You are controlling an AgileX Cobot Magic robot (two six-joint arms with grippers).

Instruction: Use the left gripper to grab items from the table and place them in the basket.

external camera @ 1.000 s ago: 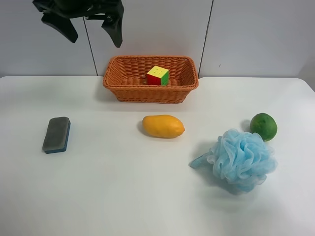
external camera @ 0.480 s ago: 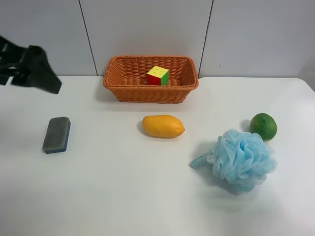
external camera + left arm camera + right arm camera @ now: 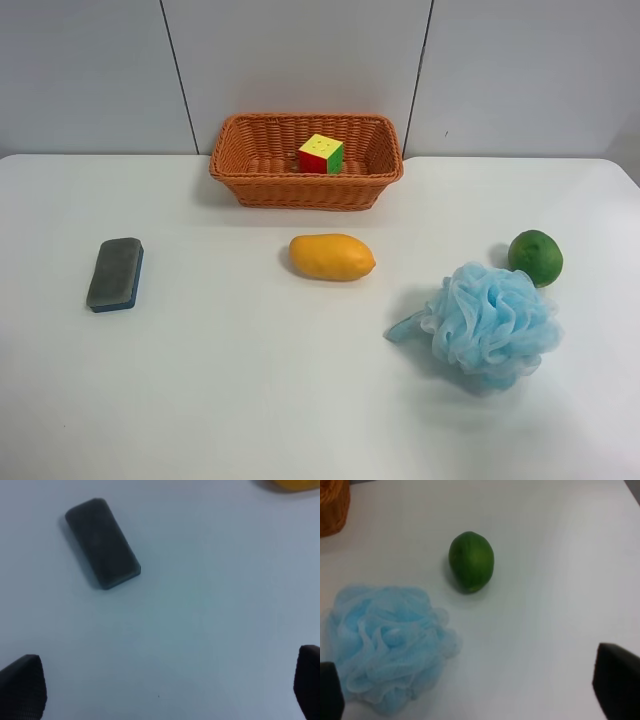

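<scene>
Landmark: orange-brown woven wicker basket (image 3: 306, 160), rectangular with flared sides, at the far middle of the plain white flat table (image 3: 250, 380).

1. Grey-and-blue block eraser (image 3: 115, 273): well apart from the basket, toward the exterior high view's left and nearer the camera. Lies flat, long axis pointing roughly toward the far edge. The left wrist view shows it clear of the left gripper (image 3: 160, 690), whose black fingertips (image 3: 20, 685) stand wide apart with nothing between them; the claw hangs above bare table beside the eraser, drawing back from the basket.
2. Yellow, red and green puzzle cube (image 3: 321, 153): inside the basket, resting on its floor, judged already delivered.
3. Yellow-orange oval mango (image 3: 332, 256): just in front of the basket, loose.
4. Light blue mesh bath pouf (image 3: 490, 322): well apart from the basket, front right.
5. Green round fruit (image 3: 535, 257): just beside the pouf, on its far side.
6. Right gripper (image 3: 480, 690): spread apart, idle, empty, short of the pouf and fruit.
</scene>
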